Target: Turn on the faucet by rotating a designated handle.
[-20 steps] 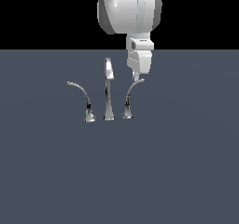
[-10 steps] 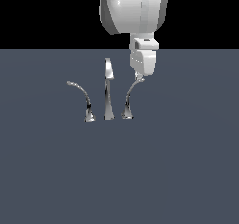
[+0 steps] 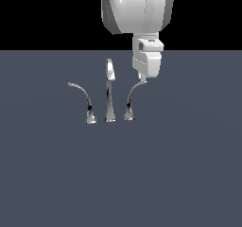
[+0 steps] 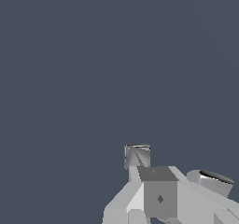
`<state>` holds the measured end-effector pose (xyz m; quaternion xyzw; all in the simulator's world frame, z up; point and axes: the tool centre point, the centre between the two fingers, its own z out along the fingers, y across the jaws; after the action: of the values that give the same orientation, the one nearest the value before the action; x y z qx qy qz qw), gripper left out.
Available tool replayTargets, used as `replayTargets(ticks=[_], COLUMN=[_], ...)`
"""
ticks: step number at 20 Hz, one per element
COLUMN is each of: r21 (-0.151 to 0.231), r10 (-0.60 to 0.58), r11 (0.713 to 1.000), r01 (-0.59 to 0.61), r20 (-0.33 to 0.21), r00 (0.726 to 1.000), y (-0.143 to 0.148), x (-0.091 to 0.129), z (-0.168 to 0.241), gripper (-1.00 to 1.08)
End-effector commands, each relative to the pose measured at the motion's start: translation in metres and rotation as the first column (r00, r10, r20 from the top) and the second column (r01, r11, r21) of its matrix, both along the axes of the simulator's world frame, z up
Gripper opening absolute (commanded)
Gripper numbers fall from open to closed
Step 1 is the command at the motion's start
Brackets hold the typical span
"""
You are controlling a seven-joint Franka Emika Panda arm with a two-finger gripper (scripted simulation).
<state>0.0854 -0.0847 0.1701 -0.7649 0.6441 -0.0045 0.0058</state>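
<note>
item: faucet (image 3: pixel 109 91), chrome three-piece set, standing on the grey tabletop (image 3: pixel 179 174) a little above the middle of the exterior view. parts: tall tapered spout at the middle; long wide-sweeping lever (image 3: pixel 82 100) at the spout's 9 o'clock, its tip arcing away toward 10 o'clock; the designated handle (image 3: pixel 131 100) at the spout's 3 o'clock, small flared base on the tabletop, thin stem curving up toward 1 o'clock. item: pincer (image 3: pixel 143 79), hanging from the white arm straight above, its lower end at the very tip of the handle's stem, touching it or just beside it (the exterior view is too coarse to say which). state of the pincer: cannot tell whether it is open or closed, since neither view shows the fingertips apart from one another. progress, as a judgement: approach looks done, the tool sits at the handle's tip; the turn itself does not look begun, the stem standing in an upright arc, no water rendered; left to do is the push or pull that swings the handle round its base. view notes: the exterior view gives the whole set and the arm's place over it; the wrist view gives mostly bare tabletop, pale blocky parts of the pincer body, and a small shiny square piece (image 4: pixel 137 156) close against them, likely chrome, which part unclear; it shows neither the spout nor the long lever.
</note>
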Motion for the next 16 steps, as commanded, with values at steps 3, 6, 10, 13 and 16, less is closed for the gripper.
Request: replayTargets(ticks=[3, 6, 10, 13, 16], r21=[0.000, -0.001, -0.002, -0.002, -0.003], r10=[-0.002, -0.004, -0.006, -0.008, -0.009], r11=[1.000, 1.000, 1.000, 1.000, 1.000], r01=[0.002, 0.004, 0.006, 0.008, 0.009], r20=[-0.006, -0.008, -0.010, -0.012, -0.014], r00=[1.000, 1.000, 1.000, 1.000, 1.000], y=[0.000, 0.000, 0.000, 0.000, 0.000], x=[-0.013, -0.022, -0.035, -0.044, -0.053], z=[0.000, 0.000, 0.000, 0.000, 0.000], gripper=[-1.00, -1.00, -1.00, -1.00, -1.00])
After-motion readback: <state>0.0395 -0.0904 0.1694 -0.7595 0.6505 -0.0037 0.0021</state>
